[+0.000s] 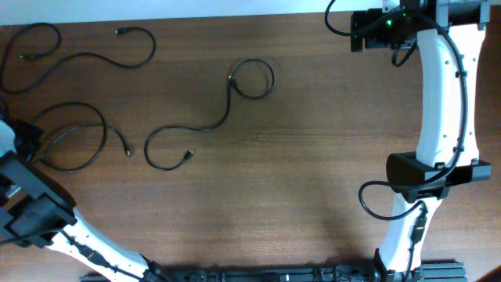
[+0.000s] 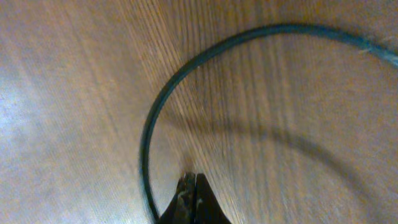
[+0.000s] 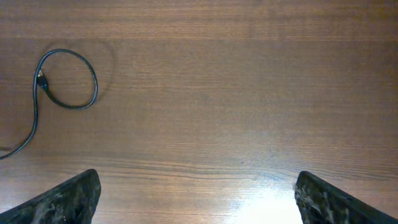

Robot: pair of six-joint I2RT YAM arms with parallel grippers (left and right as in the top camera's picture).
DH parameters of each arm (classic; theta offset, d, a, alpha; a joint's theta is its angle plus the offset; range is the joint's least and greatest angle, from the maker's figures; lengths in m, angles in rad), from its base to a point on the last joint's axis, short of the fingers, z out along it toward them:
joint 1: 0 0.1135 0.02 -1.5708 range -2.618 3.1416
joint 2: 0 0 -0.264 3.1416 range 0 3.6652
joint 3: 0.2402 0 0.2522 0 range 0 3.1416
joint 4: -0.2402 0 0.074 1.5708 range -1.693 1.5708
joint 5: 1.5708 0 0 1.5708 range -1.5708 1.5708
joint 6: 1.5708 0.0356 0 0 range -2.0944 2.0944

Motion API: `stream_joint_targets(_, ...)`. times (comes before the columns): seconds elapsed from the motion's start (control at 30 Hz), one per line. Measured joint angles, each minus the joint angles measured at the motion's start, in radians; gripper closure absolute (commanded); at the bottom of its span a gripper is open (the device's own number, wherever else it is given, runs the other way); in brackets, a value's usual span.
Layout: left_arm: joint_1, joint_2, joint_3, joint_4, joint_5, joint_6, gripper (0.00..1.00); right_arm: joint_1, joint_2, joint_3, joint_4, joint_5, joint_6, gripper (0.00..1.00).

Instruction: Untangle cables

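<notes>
Three thin black cables lie apart on the wooden table. One snakes along the far left. One forms a big loop at the left. One runs from a hook shape up to a small loop in the middle. My left gripper is at the left loop's left edge. In the left wrist view its jaws are shut with nothing seen between them, and the cable curves just to their left. My right gripper is wide open and empty, high at the far right. The small loop shows in its view.
The white right arm stands along the right side with its own thicker black wires. The left arm comes in from the front left corner. The table's far edge runs along the top.
</notes>
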Motion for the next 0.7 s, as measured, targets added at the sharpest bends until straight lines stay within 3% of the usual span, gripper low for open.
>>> stream_joint_targets(0.1,0.0,-0.032,0.011,-0.035,0.002,-0.01,0.85,0.0,0.0,0.0,0.0,0.0,0.0,0.02)
stream_joint_targets(0.2,0.001,-0.033,0.013,-0.054,0.053,0.0,0.66,0.0,0.0,0.0,0.0,0.0,0.0,0.03)
stream_joint_targets(0.3,0.001,-0.033,0.013,-0.043,0.185,0.068,0.62,0.0,0.0,0.0,0.0,0.0,0.0,0.02)
stream_joint_targets(0.37,0.0,-0.033,0.014,-0.057,0.242,0.103,0.49,0.0,0.0,0.0,0.0,0.0,0.0,0.03)
stream_joint_targets(0.6,0.0,-0.033,0.014,-0.084,0.291,0.209,0.28,0.0,0.0,0.0,0.0,0.0,0.0,0.03)
stream_joint_targets(0.7,0.0,-0.033,0.014,-0.095,0.293,0.305,0.14,0.0,0.0,0.0,0.0,0.0,0.0,0.02)
